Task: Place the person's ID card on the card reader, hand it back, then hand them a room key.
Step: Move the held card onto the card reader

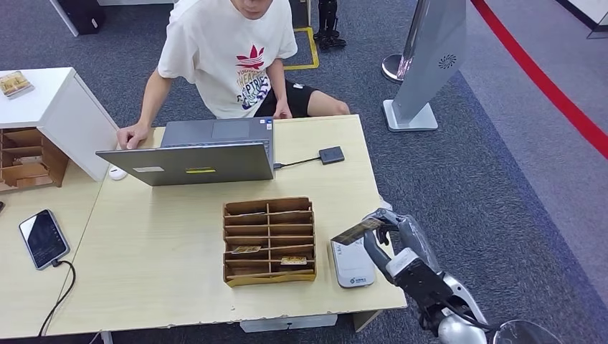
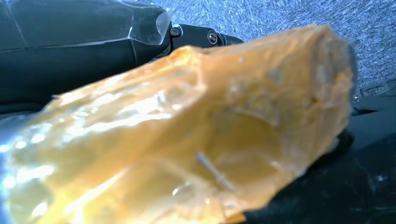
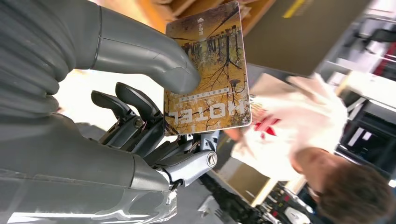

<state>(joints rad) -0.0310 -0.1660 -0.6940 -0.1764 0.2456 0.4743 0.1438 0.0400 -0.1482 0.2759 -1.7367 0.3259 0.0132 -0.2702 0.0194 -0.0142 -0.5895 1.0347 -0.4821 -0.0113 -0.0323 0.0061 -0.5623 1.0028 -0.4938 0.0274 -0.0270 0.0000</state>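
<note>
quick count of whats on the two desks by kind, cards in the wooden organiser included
laptop: 1
mouse: 1
phone: 1
small black box on the laptop's cable: 1
card reader: 1
wooden organisers: 2
cards in the organisers: at least 4
Total: at least 11
The right hand holds a hotel card off the desk.

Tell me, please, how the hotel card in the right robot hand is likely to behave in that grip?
The hotel card looks flat and unbent, so probably stiff and light. Its glossy face suggests it could slip, since the right robot hand pinches it near one edge only.
</note>
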